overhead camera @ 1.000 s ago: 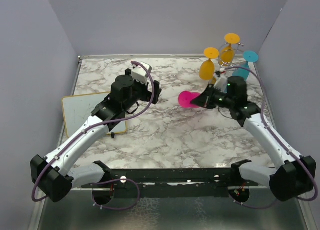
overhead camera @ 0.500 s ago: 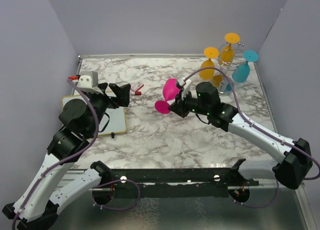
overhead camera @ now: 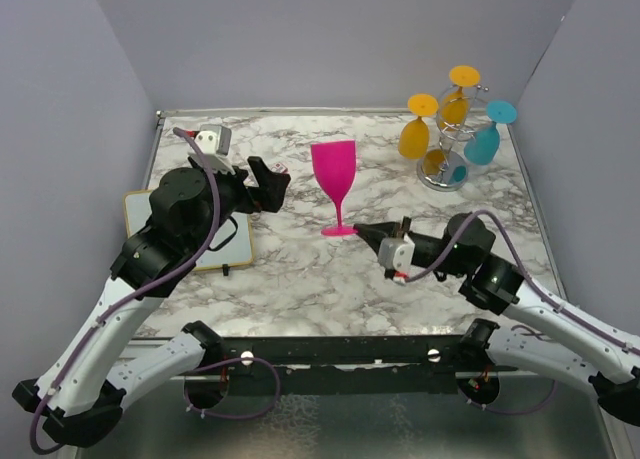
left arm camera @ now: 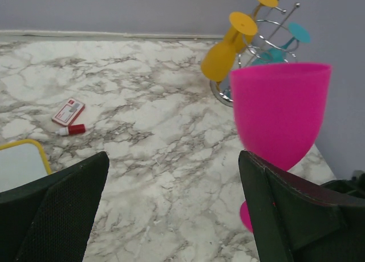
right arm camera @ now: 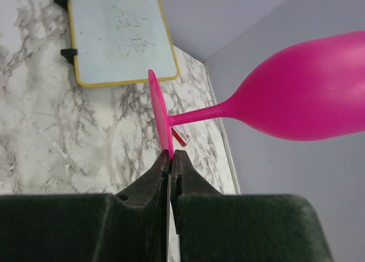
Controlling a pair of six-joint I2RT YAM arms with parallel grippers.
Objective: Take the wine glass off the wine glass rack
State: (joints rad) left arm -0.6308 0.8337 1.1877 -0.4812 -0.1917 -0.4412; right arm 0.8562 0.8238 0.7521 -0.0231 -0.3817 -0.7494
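Far left on the marble table (overhead camera: 300,279) I had the yellow-framed whiteboard (overhead camera: 145,224) lying flat, with the left arm reaching over its far corner. The left gripper (overhead camera: 272,177) hung above the table with its fingers spread wide and nothing between them. Its wrist cam looked through the gap at bare marble, with the bowl of the glass off to the right. That same cam also picked up a little red-and-white card (left arm camera: 68,111) and a small red-capped stick (left arm camera: 71,129) lying just beside each other on the marble, back toward the left. Next over, roughly mid-table, the pink wine glass (overhead camera: 334,179) was off the rack and upright, foot held well above the table and bowl opening upward, sitting between the two grippers. Right of it, the right gripper (overhead camera: 365,231) came in from the near side, and its fingers were pinched shut on the rim of the glass's foot. On the right wrist cam you could see the thin pink disc edge going in right where the two tips met. Way over in the far right corner, well apart from the pink one, stood the wine glass rack (overhead camera: 440,182). Two orange glasses (overhead camera: 415,134) and a teal glass (overhead camera: 483,139) were hanging upside down from its wire arms, feet up
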